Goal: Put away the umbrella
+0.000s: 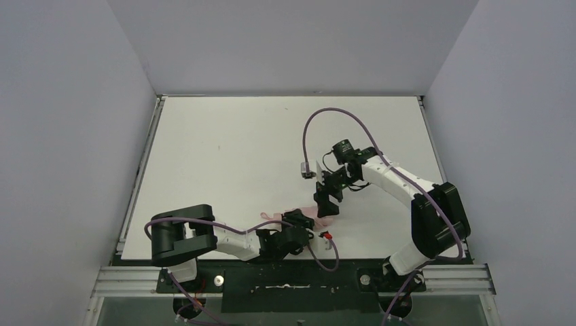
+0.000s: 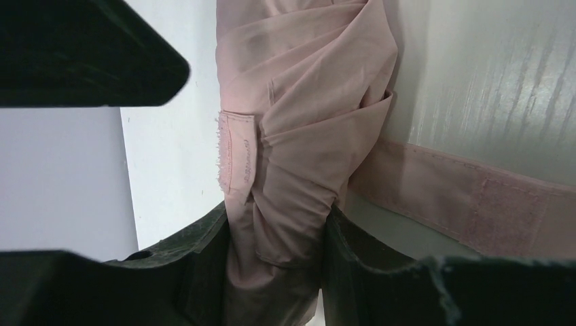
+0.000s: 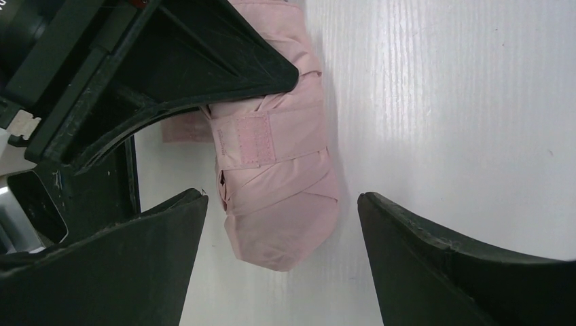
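1. While the left arm lies low along the near edge of the table (image 1: pixel 238 149), the left gripper (image 2: pixel 275 255) is clamped on the folded umbrella (image 2: pixel 306 102), with pink fabric pinched between its fingers.
2. The umbrella lies on the table, front centre, with its strap (image 2: pixel 475 204) loose alongside.
3. The right gripper (image 3: pixel 282 197) hovers over the umbrella's free end, jaws wide and clear of the fabric.
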Action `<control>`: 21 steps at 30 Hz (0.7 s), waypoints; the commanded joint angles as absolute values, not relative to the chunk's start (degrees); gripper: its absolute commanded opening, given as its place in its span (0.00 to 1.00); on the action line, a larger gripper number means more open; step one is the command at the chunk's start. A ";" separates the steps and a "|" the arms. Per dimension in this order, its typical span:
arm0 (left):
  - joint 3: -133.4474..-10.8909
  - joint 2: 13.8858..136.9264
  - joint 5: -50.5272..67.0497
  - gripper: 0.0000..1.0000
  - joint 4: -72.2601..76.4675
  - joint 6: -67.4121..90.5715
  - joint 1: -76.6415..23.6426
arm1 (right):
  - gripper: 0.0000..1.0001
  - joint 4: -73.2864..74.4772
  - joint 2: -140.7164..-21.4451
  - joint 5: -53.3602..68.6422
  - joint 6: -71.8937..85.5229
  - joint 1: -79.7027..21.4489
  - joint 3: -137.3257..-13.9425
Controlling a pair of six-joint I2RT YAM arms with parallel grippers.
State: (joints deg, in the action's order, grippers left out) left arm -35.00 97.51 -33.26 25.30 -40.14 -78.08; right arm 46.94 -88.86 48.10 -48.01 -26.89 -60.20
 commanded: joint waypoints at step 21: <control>-33.00 94.66 -32.50 0.00 27.68 -36.53 -78.76 | 0.38 42.10 -101.19 37.65 -45.21 -30.40 -61.15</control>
State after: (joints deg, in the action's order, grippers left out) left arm -34.20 97.51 -33.21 26.63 -39.79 -78.39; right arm 45.32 -99.66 43.66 -45.91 -30.15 -59.35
